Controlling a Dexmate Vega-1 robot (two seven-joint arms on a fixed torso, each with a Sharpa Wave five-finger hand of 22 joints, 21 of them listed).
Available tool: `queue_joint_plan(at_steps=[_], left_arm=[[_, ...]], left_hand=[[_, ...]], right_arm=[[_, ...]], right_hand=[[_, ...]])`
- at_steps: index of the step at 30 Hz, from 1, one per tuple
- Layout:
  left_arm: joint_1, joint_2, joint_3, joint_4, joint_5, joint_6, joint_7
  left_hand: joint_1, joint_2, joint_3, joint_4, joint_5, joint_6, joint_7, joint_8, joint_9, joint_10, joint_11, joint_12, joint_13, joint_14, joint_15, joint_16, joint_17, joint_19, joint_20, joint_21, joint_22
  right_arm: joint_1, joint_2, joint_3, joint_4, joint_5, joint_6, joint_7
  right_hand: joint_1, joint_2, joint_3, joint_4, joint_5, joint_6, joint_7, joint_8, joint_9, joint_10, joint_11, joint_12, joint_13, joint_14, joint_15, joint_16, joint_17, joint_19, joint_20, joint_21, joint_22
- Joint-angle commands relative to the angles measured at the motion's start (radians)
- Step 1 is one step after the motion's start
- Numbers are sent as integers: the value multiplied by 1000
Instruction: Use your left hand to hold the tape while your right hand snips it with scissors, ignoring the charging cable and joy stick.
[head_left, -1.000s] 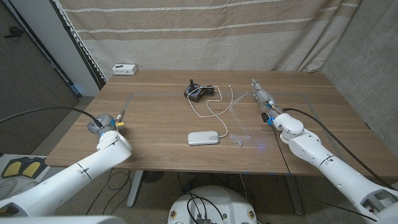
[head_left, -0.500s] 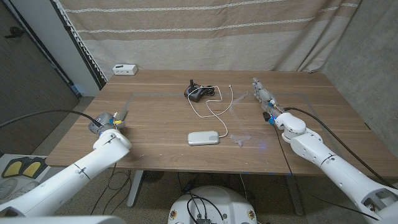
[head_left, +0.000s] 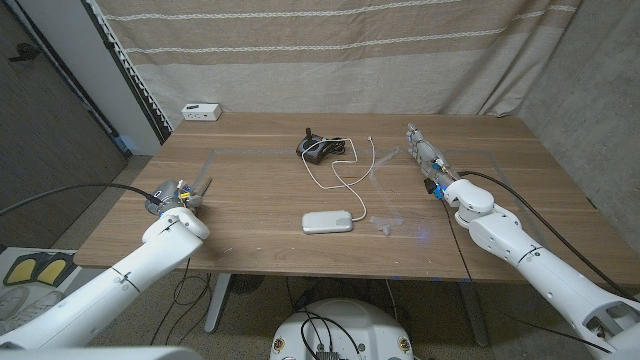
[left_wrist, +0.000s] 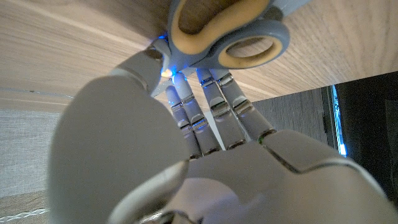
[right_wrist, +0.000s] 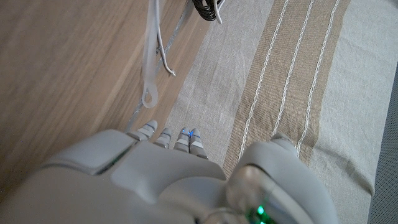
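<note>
The scissors (left_wrist: 231, 38), with yellow and blue-grey handle loops, are in my left hand at the table's left edge (head_left: 204, 182). My left hand (head_left: 178, 193) reaches along the table with its fingertips (left_wrist: 186, 102) right at the handles and the scissors in its grasp. A clear strip of tape (head_left: 378, 183) runs from the table's middle right toward the front, ending in a crumpled piece; it looks translucent in the right wrist view (right_wrist: 151, 59). My right hand (head_left: 426, 158) stands to the right of the tape, apart from it, fingers stretched out and holding nothing.
A white power bank (head_left: 330, 221) lies front of centre, its white charging cable (head_left: 345, 170) curling back toward a black joystick (head_left: 315, 148). A small white box (head_left: 201, 111) sits at the back left corner. A striped curtain hangs behind the table.
My left hand has crept a little forward and inward along the table's left edge, carrying the scissors with it. The right hand has barely shifted.
</note>
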Motion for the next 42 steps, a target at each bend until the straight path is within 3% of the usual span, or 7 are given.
queue_joint_plan(at_steps=[1,7,15,18,27,35,42], left_arm=[[27,8,-39,-6,-74,-69,-19],[-2,17,-1,-2,-55,-15,-2],[-41,3,82,4,22,115,58],[-35,3,83,7,31,112,66],[-41,8,61,16,-8,92,12],[-68,1,77,36,-22,94,-9],[-113,-23,107,62,-16,131,-9]], left_hand=[[110,88,-9,4,-4,44,14,15,5,16,1,-16,-30,294,-137,8,107,135,-126,72,40],[113,80,-16,11,-2,112,18,23,-11,57,3,-60,-96,297,-137,2,107,123,-121,121,40],[-147,-5,-63,38,-9,120,-92,-36,-106,122,-7,-178,-218,203,-132,-55,12,50,-79,157,-13],[-222,-19,-71,26,-7,100,-110,-65,-137,120,-8,-195,-221,139,-125,-61,-12,36,-77,134,-18],[-353,-23,-103,0,2,48,-120,-128,-199,36,-7,-262,-224,-62,-114,-58,-17,-36,-14,11,-24],[-284,1,-70,-8,6,29,-101,-123,-178,-25,-8,-276,-196,-30,-125,-31,-8,54,-43,-2,-20],[8,34,8,-4,1,15,-44,-91,-89,-7,-4,-222,-114,142,-141,-8,10,120,-114,62,6]], right_arm=[[-12,-10,5,-25,9,-11,1],[-8,-16,3,-35,9,-27,0],[-1,-24,4,-39,12,-47,2],[3,-26,1,-40,14,-58,6],[10,-23,-4,-33,22,-67,20],[9,-25,3,-28,42,-71,33],[15,-18,7,-9,64,-66,55]], right_hand=[[5,5,-3,-8,0,-8,3,0,4,-10,-2,1,4,-60,-19,4,1,8,-4,6,3],[6,6,-3,-8,0,-8,4,0,4,-11,-4,0,4,-59,-18,4,1,10,-3,6,3],[8,7,-2,-9,0,-9,3,0,4,-11,-4,0,4,-59,-15,4,1,8,-2,4,3],[12,11,-1,-10,-2,-11,1,0,4,-13,-8,0,5,-63,-2,2,1,16,71,4,3],[11,12,-1,-10,-4,-20,-5,-2,5,-20,-18,-3,5,-66,21,1,2,21,121,2,3],[13,12,-1,-11,-5,-24,-6,-3,5,-23,-18,-4,5,-61,30,4,2,44,135,8,3],[15,13,-1,-11,-6,-24,-6,-2,5,-24,-18,-4,5,-56,32,5,2,61,133,13,2]])
